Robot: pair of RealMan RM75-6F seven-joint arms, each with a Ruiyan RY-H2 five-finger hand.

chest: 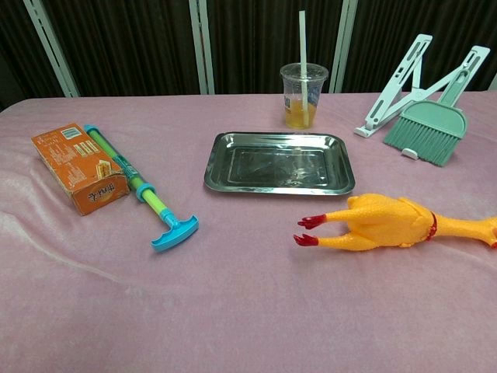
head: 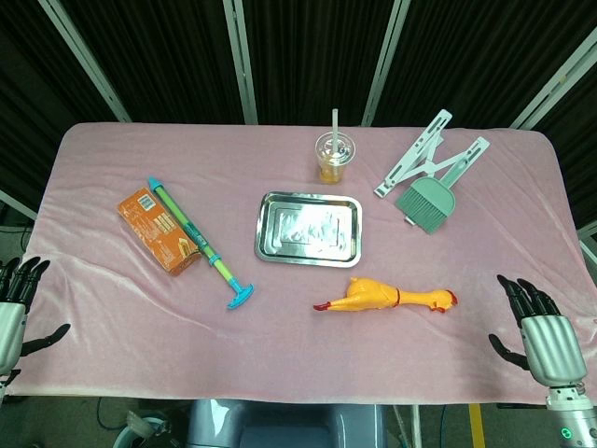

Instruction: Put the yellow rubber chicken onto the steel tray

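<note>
The yellow rubber chicken point(head: 384, 296) point(chest: 388, 221) lies on its side on the pink cloth, red feet to the left, just in front of the steel tray's right corner. The steel tray point(head: 309, 229) point(chest: 279, 162) sits bare at the middle of the table. My right hand point(head: 541, 326) hangs open at the table's front right edge, well right of the chicken. My left hand point(head: 13, 307) is open at the front left edge, far from both. Neither hand appears in the chest view.
An orange box point(head: 159, 231) and a blue-green water pump toy point(head: 201, 245) lie left of the tray. A plastic cup with a straw point(head: 334, 157) stands behind it. A white folding stand point(head: 431, 154) and a green brush point(head: 428, 204) lie at the back right.
</note>
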